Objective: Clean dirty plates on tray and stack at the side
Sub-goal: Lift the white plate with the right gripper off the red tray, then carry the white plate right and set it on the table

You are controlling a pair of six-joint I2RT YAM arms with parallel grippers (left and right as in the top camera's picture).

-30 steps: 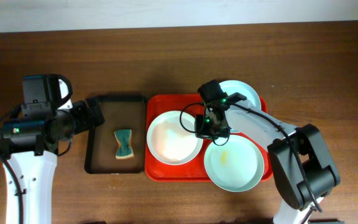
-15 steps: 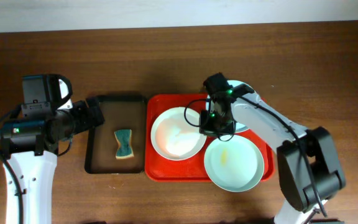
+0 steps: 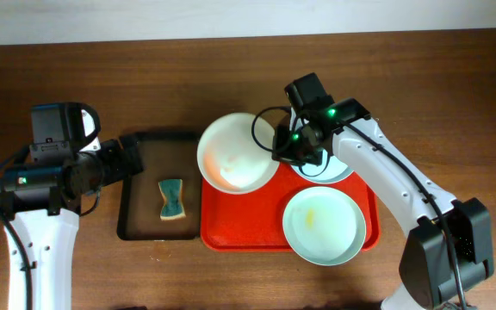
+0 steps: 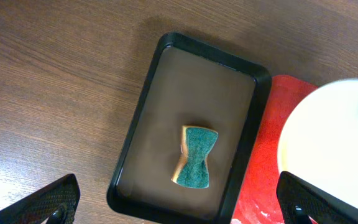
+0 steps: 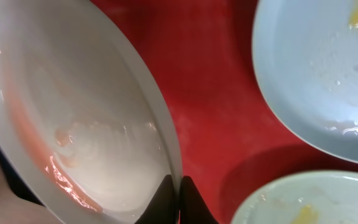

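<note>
Brown wooden tabletop (image 3: 455, 77), red tray (image 3: 257, 220) at centre. The right claw (image 3: 275, 148) is clamped on one plate (image 3: 235, 151) by its rim, over the tray's upper-left corner. A second plate (image 3: 324, 226) lies lower right, a third plate (image 3: 327, 168) upper right. The left claw (image 4: 182, 202) stands apart above a sponge (image 4: 196, 155).

My left gripper (image 4: 179, 210) hangs over the wooden worktop (image 4: 55, 81), fingers spread wide at the frame's lower corners; beneath, a black tray (image 4: 197, 87) holds a green-topped sponge (image 4: 196, 156); alongside lies the red tray (image 4: 265, 163), a pale plate (image 4: 334, 143) overlapping it.
</note>
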